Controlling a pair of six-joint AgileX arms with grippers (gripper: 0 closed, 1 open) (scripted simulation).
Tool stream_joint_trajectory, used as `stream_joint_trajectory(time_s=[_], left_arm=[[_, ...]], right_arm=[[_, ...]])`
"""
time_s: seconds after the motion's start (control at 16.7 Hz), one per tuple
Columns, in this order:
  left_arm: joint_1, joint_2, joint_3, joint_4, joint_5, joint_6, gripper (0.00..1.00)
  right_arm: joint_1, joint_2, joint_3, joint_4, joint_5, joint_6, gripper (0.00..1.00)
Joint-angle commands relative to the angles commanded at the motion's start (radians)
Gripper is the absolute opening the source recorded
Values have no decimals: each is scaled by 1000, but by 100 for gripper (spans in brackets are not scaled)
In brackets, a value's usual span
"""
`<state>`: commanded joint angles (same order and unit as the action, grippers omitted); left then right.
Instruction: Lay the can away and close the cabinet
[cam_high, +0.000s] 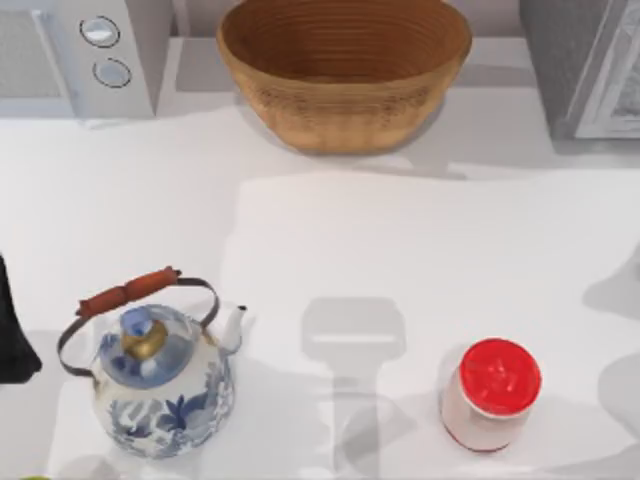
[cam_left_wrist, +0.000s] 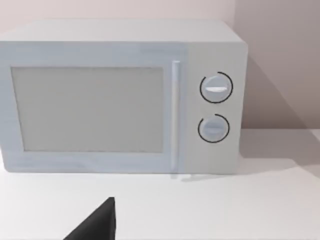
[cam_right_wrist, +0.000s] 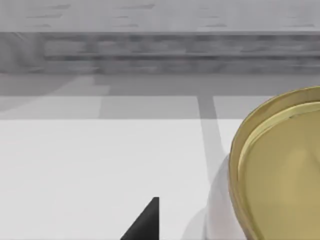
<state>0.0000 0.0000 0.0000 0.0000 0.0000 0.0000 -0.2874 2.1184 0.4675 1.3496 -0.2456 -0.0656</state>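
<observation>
Glossy painted ceramic kettle (cam_high: 163, 392) with brass-like knob, rough woven wicker basket (cam_high: 344, 70), smooth matt white worktop (cam_high: 400, 250), glossy red-lidded can (cam_high: 490, 393).

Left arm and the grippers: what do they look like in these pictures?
Little shows. The left arm is a plain black shape at the top view's left edge. A black wedge of the left gripper juts into the left wrist view, and a like one of the right gripper into the right. No cables or markings.
</observation>
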Motion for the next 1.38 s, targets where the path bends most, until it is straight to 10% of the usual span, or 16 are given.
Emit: stream_joint_trajectory(time_s=[0.42, 1.38], left_arm=[[0, 0, 0, 0, 0, 0, 100], [0, 0, 0, 0, 0, 0, 100]], right_arm=[[0, 0, 0, 0, 0, 0, 2], [-12, -107, 30, -210, -28, -13, 0]])
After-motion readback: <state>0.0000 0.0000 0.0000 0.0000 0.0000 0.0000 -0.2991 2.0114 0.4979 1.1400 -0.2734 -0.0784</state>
